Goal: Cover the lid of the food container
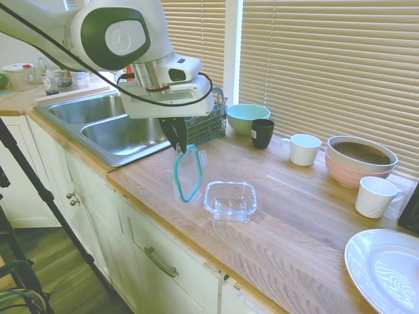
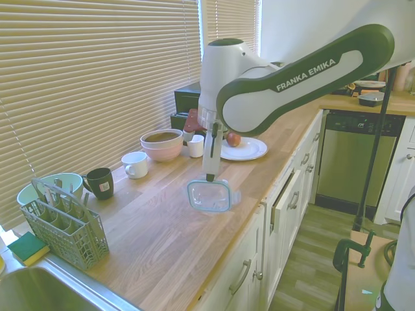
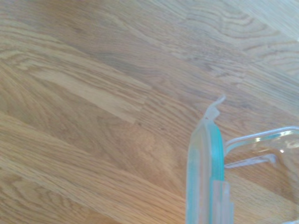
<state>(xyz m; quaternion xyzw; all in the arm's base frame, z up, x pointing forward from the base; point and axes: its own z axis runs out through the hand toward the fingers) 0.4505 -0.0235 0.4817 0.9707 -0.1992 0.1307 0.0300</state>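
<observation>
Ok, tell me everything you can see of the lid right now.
The lid is a flat, rounded-square piece of clear plastic with a teal seal around its rim and clear snap tabs on its edges. It hangs on edge, roughly vertical, pinched by its upper edge in the claw, clear of the counter. It sits just beside the open container, on the sink side, not yet over it. Only the claw touches it. The wrist view shows it edge-on, with the container's rim next to it.

The white arm reaches out over the counter with its wrist bent straight down, and the gripper (image 1: 180,148) hangs above the wood with its dark fingers (image 2: 210,176) pinched tight on the top edge of the lid (image 1: 188,173), which dangles upright below them.
</observation>
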